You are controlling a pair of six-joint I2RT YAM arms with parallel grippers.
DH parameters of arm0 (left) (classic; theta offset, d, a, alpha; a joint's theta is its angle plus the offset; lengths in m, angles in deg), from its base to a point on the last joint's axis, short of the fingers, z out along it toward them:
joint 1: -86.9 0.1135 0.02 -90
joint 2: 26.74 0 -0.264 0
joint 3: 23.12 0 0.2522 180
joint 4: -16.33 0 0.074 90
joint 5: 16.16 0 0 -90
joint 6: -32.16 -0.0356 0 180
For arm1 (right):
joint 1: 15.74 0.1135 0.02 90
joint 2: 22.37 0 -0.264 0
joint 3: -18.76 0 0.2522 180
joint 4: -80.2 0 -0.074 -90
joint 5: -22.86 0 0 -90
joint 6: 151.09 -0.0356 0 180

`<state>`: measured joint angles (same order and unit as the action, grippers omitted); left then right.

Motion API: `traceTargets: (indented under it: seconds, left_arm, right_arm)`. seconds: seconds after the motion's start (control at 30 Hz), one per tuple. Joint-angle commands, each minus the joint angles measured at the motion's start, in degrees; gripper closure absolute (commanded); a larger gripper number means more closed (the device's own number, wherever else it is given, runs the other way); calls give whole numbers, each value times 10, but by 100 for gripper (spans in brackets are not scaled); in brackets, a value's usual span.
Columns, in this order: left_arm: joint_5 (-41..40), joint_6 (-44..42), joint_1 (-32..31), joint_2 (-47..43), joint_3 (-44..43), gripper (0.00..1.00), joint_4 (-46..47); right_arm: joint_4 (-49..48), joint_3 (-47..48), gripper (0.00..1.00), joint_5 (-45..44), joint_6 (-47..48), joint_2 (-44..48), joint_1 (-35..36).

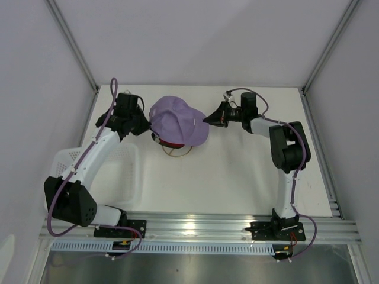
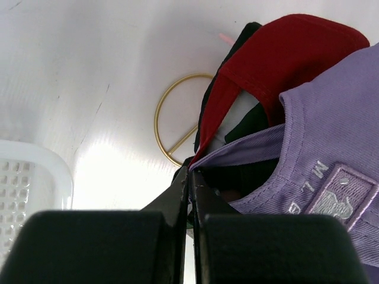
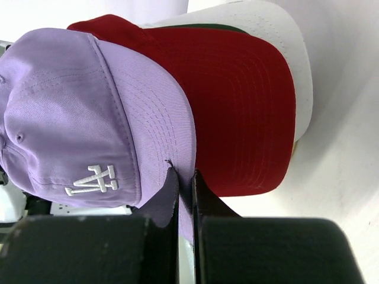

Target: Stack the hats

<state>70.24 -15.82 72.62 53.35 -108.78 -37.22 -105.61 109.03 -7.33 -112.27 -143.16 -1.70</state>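
A lavender cap [image 1: 176,119] sits on top of a stack of hats on a gold wire-ring stand [image 1: 177,153]. My left gripper [image 1: 148,122] is shut on the back edge of the lavender cap [image 2: 331,148]. My right gripper [image 1: 207,118] is shut on its brim [image 3: 160,118]. Under it lies a red cap [image 3: 243,100], with a dark green edge [image 3: 207,25] and a white brim [image 3: 284,35] below. The red cap [image 2: 278,59] and black fabric [image 2: 249,118] show in the left wrist view. The pink cap is hidden.
A white mesh basket [image 1: 127,171] stands on the table at the left, beside my left arm; its corner shows in the left wrist view [image 2: 29,177]. The gold ring [image 2: 177,118] lies on the white table under the stack. Grey walls enclose the table.
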Motion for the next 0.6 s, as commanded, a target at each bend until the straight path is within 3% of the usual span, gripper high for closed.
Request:
traceTargets:
  seconds: [0.0,0.23,0.3,0.37,0.43,0.5,0.53,0.57]
  left_arm:
    - [-98,-25,7,15,54,99,-106]
    - [-72,-51,7,-5,95,98,-79]
    - [-63,-78,7,-28,83,94,-68]
    - [-65,-98,7,-43,66,82,-66]
    - [-71,-125,7,-61,37,69,-77]
    - [-76,-147,7,-71,16,62,-87]
    - [-78,-153,7,-78,1,55,-98]
    - [-78,-165,8,-84,-6,51,-100]
  right_arm:
    - [117,-9,100,-108,122,-61,7]
    - [127,-3,100,-96,136,-67,5]
    - [135,-1,100,-94,145,-38,5]
    - [160,12,100,-104,178,3,5]
    - [233,50,82,-123,209,28,7]
    - [284,81,52,-142,244,66,7]
    - [294,87,12,-152,250,79,6]
    - [304,93,1,-160,254,93,5]
